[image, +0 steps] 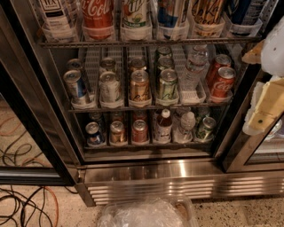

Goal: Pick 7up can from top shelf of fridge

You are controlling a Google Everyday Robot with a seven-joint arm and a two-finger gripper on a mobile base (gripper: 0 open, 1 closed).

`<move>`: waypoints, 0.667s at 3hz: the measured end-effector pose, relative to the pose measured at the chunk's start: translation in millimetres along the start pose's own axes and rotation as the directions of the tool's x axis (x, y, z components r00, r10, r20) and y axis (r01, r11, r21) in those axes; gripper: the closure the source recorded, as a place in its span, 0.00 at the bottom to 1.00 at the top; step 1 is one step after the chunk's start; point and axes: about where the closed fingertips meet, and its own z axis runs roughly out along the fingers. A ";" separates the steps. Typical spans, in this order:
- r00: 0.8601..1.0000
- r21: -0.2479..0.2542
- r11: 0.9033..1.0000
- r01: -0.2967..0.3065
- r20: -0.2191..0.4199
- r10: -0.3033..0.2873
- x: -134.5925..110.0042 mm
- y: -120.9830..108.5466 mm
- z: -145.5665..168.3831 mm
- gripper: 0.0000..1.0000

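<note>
Cans and bottles are seen in rows inside the fridge (177,177), whose dark-framed glass door (26,133) is swung open at the left of the frame. The 7up can (135,13) is found at the top of the frame, slightly left of centre, standing upright in a clear lane tray at the front of the top shelf (146,42). Only its lower part is shown, the rest being cut off by the upper edge. A red Coca-Cola can (97,15) is placed just beside it on the left, and a blue can (171,13) just beside it on the right. A clear bottle with a white label (55,15) is seen further left on the same rack.

The gripper (262,111) is located at the right edge of the frame, at the height of the middle rack (146,107), in front of the right door frame. It is held well apart from the 7up can, lower and far to the right. Nothing is seen to be held in it, and it is open.

On the middle rack, two red cans (223,82) are lined up at the right end. A lower rack (146,144) is filled with smaller cans and bottles. Below the ribbed steel base, a plastic-covered bin (142,215) is seen at bottom centre, and loose cables (22,204) are spread on the floor at lower left.
</note>
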 end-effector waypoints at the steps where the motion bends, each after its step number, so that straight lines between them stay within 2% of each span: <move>1: 1.000 0.002 1.000 0.001 0.007 -0.001 -1.8 -0.5 0.0 0.00; 2: 0.996 0.005 1.000 -0.019 0.085 0.019 -9.5 -1.3 3.9 0.00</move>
